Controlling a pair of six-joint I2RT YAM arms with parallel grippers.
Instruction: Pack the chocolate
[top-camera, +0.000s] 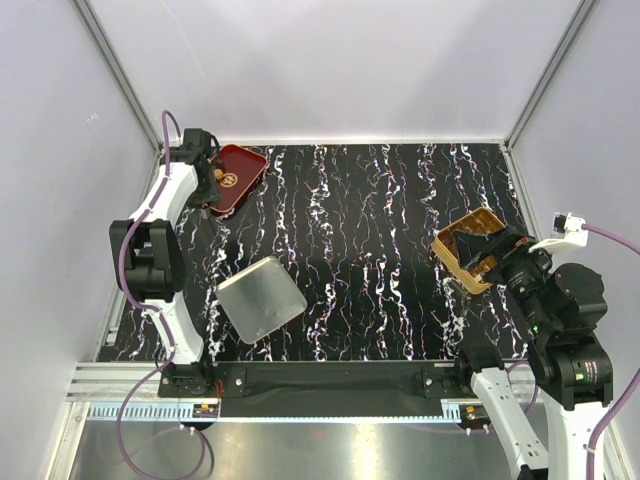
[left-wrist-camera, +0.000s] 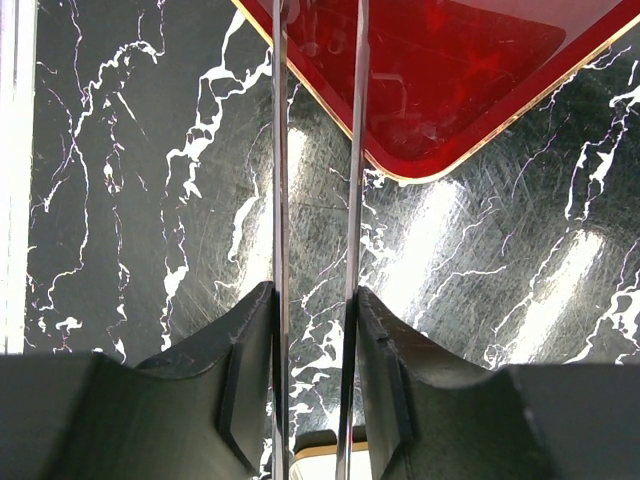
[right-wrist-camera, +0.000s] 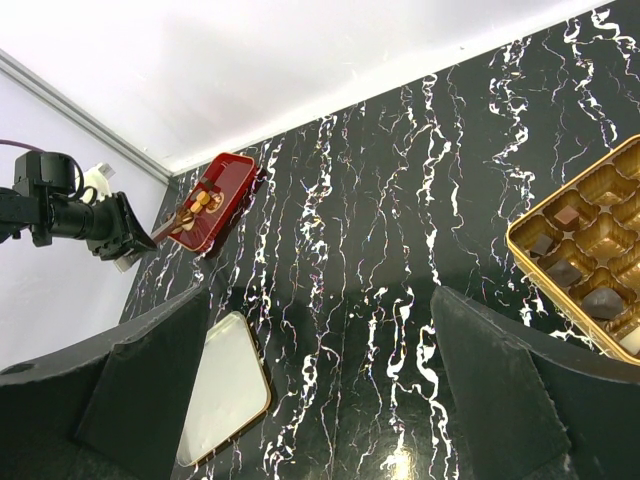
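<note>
Small brown and tan pieces of chocolate (right-wrist-camera: 204, 201) lie in the red tray (top-camera: 243, 172) at the far left of the table. My left gripper (top-camera: 205, 166) hangs over the tray's near-left corner, shut on a pair of thin metal tongs (left-wrist-camera: 281, 200). The tong blades reach over the tray's rim (left-wrist-camera: 470, 120). The tong tips are out of the left wrist view. More dark chocolate pieces (right-wrist-camera: 566, 270) sit in compartments of the gold box (right-wrist-camera: 521, 252). My right gripper (right-wrist-camera: 320, 300) stands open and holds nothing, hovering by the gold box (top-camera: 452, 252) at the right.
A silver rectangular lid (top-camera: 261, 298) lies flat at the near left of the black marble table (top-camera: 370, 250). White walls close in the table at the back and sides.
</note>
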